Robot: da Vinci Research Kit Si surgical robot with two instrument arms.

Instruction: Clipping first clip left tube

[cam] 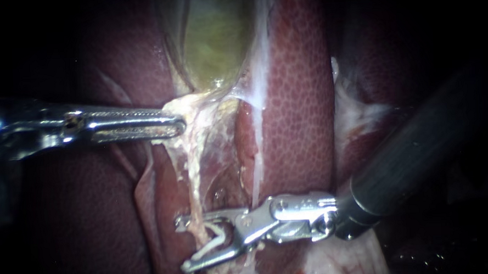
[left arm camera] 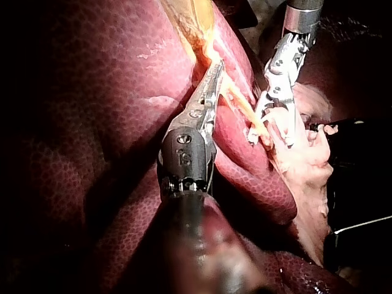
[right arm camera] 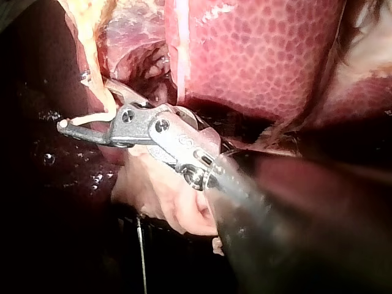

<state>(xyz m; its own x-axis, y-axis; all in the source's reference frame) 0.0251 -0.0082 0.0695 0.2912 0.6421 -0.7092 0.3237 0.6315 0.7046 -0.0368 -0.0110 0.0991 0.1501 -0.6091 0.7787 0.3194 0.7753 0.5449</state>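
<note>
The greenish gallbladder [cam: 212, 39] lies between lobes of the dark red liver [cam: 297, 96]. My left instrument [cam: 178, 124] comes in from the left with its jaws shut on pale tissue at the gallbladder's lower end [left arm camera: 211, 61]. From there a thin pale tube [cam: 193, 177] runs down. My right instrument [cam: 183, 244] comes from the right, jaws open, one on each side of this tube. A white clip [cam: 218, 238] sits between the jaws. In the right wrist view the tube [right arm camera: 95, 67] passes between the open jaws of that instrument [right arm camera: 86, 104]. The left wrist view shows my right instrument [left arm camera: 269, 138] beside the stretched tissue.
A white band of tissue [cam: 261, 81] runs along the liver edge to the right of the gallbladder. Pale fatty tissue [cam: 358, 113] lies at the right, behind the right instrument's dark shaft [cam: 415, 151]. More pale tissue [right arm camera: 159, 190] lies under that instrument.
</note>
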